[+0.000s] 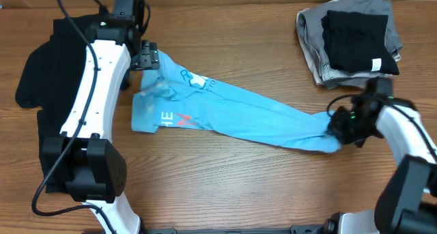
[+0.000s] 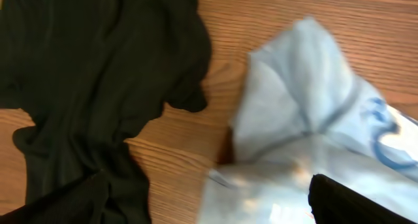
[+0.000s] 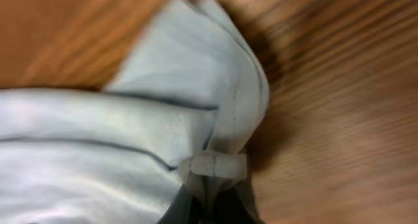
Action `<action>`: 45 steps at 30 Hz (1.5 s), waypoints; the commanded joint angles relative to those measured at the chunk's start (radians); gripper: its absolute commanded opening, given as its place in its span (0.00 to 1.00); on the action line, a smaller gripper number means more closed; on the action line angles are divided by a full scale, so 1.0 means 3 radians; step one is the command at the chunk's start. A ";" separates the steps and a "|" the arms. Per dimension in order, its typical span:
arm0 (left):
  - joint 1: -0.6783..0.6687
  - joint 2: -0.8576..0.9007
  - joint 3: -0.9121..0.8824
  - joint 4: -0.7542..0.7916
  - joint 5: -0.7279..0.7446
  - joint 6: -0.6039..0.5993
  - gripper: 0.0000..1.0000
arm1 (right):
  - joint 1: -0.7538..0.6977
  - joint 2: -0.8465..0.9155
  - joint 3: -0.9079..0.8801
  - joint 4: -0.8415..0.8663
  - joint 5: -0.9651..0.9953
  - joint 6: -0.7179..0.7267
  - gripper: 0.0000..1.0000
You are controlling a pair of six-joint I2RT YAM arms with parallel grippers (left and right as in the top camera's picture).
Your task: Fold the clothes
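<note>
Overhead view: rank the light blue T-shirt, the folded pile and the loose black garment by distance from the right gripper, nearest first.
1. light blue T-shirt: centre of the scene, its right end pinched in the right gripper.
2. folded pile: back right corner, just behind the gripper.
3. black garment: far left, on the opposite side.

One light blue T-shirt (image 1: 232, 114), one black garment (image 1: 37, 77), one folded stack (image 1: 348, 36) of two garments, two arms (image 1: 92, 77) (image 1: 410, 135).
</note>
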 commanded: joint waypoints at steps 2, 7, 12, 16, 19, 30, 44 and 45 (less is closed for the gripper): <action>0.0128 -0.0051 0.0069 0.0001 -0.0008 0.0075 1.00 | -0.0158 -0.0203 0.0323 -0.0230 0.0006 -0.0324 0.04; 0.0189 -0.0051 0.0070 0.0004 0.0000 0.0076 1.00 | -0.0089 -0.0209 0.0556 -0.0384 -0.0097 -0.0422 0.04; 0.0191 -0.0051 0.0069 0.0006 0.0001 0.0075 1.00 | 0.0251 -0.0209 0.0655 -0.0319 -0.0285 -0.0402 0.04; 0.0191 -0.0051 0.0069 0.0015 0.0004 0.0075 1.00 | 0.0716 -0.0207 0.0655 -0.0144 -0.0281 -0.0209 0.04; 0.0191 -0.0051 0.0069 0.0023 0.0027 0.0075 1.00 | 0.1109 -0.0207 0.0655 0.0076 -0.0270 -0.0033 0.04; 0.0191 -0.0051 0.0070 0.0032 0.0031 0.0075 1.00 | 0.2113 -0.0179 0.0655 0.0813 0.0122 0.0459 0.04; 0.0191 -0.0051 0.0069 0.0079 0.0200 0.0076 1.00 | 0.2387 0.0401 0.0655 0.1349 -0.0178 0.0456 0.51; 0.0191 -0.0051 0.0069 0.0078 0.0200 0.0076 1.00 | 0.2387 0.0402 0.0655 0.1356 -0.0249 0.0437 0.61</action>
